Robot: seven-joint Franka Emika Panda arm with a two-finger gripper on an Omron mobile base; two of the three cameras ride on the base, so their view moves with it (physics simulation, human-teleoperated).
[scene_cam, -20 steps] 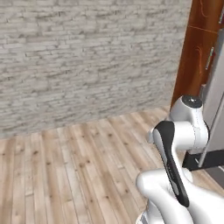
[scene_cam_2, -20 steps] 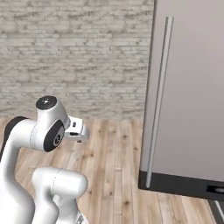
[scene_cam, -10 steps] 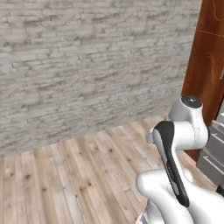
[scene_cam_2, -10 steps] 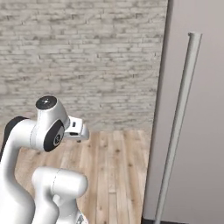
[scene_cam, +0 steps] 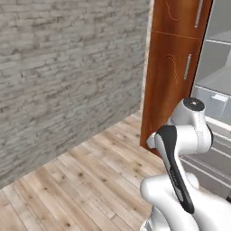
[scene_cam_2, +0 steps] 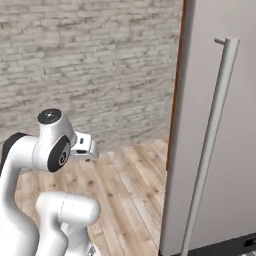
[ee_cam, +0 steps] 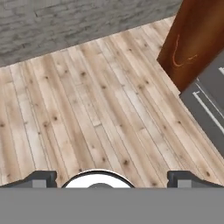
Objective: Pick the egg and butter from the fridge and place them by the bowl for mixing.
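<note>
Nearest, the gripper (ee_cam: 107, 179) hangs over bare plank floor (ee_cam: 87, 109) with its jaws spread wide and nothing between them. Past it, the fridge (scene_cam: 216, 76) stands beside the brown wooden cabinet (scene_cam: 173, 67), its pale inside shelves partly visible and its grey door (scene_cam_2: 215, 125) swung out. Egg, butter and bowl cannot be made out, so I judge both pick-ups remain to do.

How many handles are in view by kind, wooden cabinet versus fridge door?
Wooden cabinet handles: 2
Fridge door handle: 1
Total: 3
</note>
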